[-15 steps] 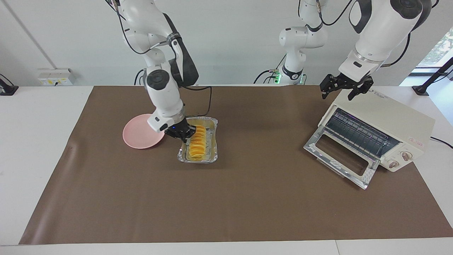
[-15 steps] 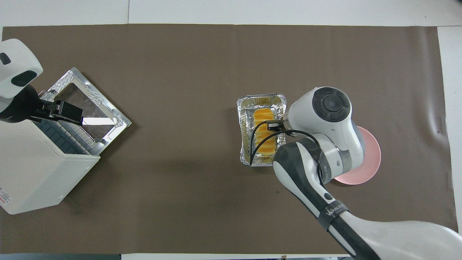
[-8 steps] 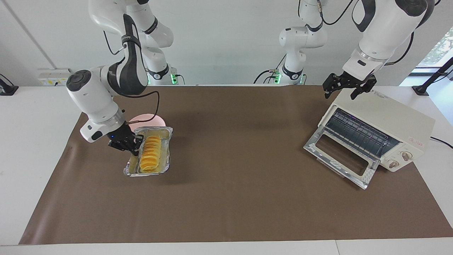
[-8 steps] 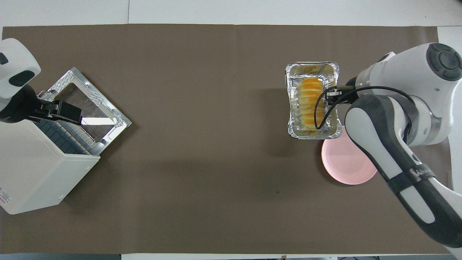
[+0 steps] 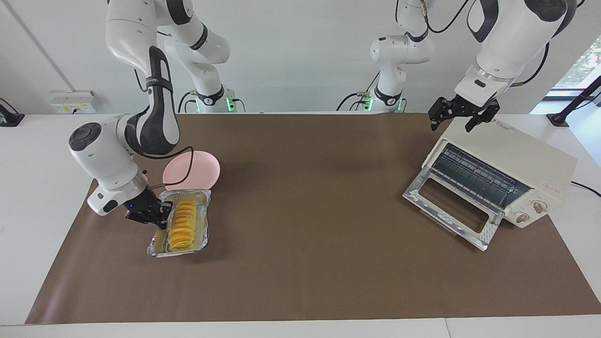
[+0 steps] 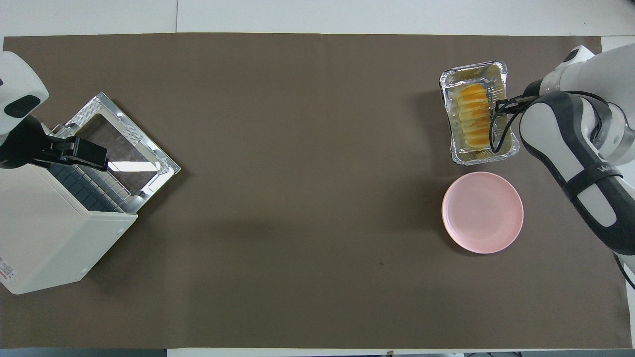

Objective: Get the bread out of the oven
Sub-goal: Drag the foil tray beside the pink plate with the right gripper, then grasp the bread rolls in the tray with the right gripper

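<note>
Bread [image 5: 181, 226] sits in a crinkled silver foil tray [image 5: 202, 234] at the right arm's end of the brown mat [image 5: 319, 272], farther from the robots than the round pink plate [image 5: 199, 171].

Right gripper [image 5: 157, 219] is clamped on the tray's long rim, on the side toward the table's end; the ridged yellow-orange loaf lies just beside its fingertips, not touched by them. Facing view shows this grip clearly. Overhead, the arm and its cable only partly cover the gripper, but that view shows the tray [image 6: 452, 106] and plate [image 6: 482, 212] apart, the loaf [image 6: 474, 113] lengthwise inside.

Oven [image 5: 526, 162], boxy and cream-white, is at the left arm's end, its shiny metal-framed glass door [image 5: 448, 204] folded down and the wire rack visible. Knobs show only in the facing view.

Left gripper [image 5: 461, 114] hovers over the oven's top edge, fingers spread, holding nothing.
</note>
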{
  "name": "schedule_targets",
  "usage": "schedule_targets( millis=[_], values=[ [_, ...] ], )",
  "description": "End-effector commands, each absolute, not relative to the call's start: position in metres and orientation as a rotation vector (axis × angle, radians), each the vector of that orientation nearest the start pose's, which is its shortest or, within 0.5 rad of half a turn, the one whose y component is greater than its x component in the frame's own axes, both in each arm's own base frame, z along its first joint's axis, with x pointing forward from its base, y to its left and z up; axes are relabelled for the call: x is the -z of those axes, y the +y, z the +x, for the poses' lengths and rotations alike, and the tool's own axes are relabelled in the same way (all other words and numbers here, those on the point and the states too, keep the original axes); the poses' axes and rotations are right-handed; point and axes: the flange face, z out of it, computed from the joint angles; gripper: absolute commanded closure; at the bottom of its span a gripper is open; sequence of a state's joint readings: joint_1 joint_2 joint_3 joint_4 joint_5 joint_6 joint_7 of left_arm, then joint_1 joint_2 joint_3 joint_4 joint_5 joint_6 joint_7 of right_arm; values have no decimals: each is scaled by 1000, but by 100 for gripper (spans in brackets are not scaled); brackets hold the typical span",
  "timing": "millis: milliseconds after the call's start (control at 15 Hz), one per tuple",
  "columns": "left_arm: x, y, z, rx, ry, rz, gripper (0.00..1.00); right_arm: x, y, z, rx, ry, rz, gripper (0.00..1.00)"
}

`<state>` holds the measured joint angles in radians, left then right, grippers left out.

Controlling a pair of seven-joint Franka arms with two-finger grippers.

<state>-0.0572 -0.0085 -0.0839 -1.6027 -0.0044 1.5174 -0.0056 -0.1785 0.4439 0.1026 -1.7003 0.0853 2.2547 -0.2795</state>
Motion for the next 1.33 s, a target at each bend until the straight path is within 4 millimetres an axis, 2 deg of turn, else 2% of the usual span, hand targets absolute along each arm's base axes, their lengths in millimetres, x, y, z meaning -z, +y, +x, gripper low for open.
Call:
schedule_targets(
  millis=[0,200,400,467,533,600,667,867,1067,1267],
  values=[
    [-613,-75,536,-93,189,-3123,0,-342,-56,672,158,-290,-3057,100],
    [-613,-75,536,-93,187,-3123,0,-339,-68,666,122,-266,-3057,100],
    [-613,-75,536,-93,189,-3123,0,-336,-69,663,110,-250,-3056,100],
    [-613,-75,536,-93,189,-3123,0,-336,-70,663,112,-245,-3057,70],
    [-613,-75,536,-93,189,-3123,0,-336,-71,663,110,-243,-3057,33],
    [-613,-75,536,-93,189,-3123,0,-337,-72,663,112,-237,-3058,5],
    [-613,-75,536,-93,189,-3123,0,-337,-73,663,112,-232,-3058,0],
    [-613,-75,536,-93,189,-3123,0,-347,-73,667,133,-233,-3060,0],
    [-613,-75,536,-93,189,-3123,0,-367,-56,677,141,-228,-3060,0],
    [-613,-75,536,-93,189,-3123,0,-360,-38,677,140,-255,-3074,0]
  ],
)
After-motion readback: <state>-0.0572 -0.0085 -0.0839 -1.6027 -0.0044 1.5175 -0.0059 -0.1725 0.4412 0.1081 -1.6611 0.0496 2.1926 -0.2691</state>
